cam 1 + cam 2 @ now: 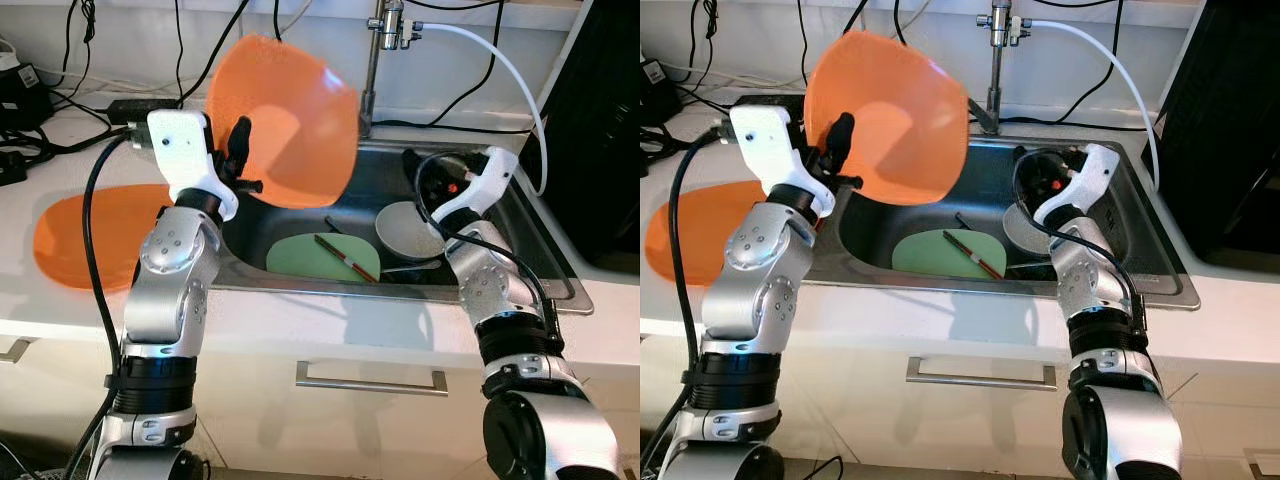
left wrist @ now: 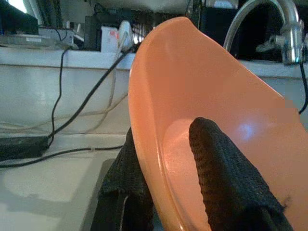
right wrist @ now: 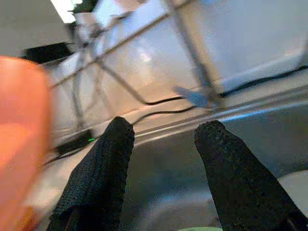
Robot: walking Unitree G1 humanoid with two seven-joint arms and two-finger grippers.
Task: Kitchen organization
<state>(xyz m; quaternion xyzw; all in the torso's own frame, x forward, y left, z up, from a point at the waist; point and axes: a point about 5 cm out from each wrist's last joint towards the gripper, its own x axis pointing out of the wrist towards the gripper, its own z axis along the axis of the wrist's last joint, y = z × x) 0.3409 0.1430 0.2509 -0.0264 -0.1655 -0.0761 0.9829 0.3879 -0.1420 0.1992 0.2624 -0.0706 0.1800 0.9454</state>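
Your left gripper (image 2: 166, 178) is pinching the rim of a large orange plastic plate (image 1: 285, 120), one finger on each face, and holding it tilted on edge above the left side of the stainless steel sink (image 1: 545, 262). Your right gripper (image 3: 166, 168) is hovering over the basin with its fingers spread apart, gripping nothing. In the basin, a pale green plate (image 1: 310, 258) is lying with red chopsticks (image 1: 345, 257) across it, beside a white bowl (image 1: 405, 232). A second orange plate (image 1: 85, 240) is resting flat on the white counter (image 1: 300, 320).

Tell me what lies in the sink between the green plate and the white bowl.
In the left eye view, a pair of chopsticks rests across the green plate, its end toward the white bowl; a silver utensil also lies there.
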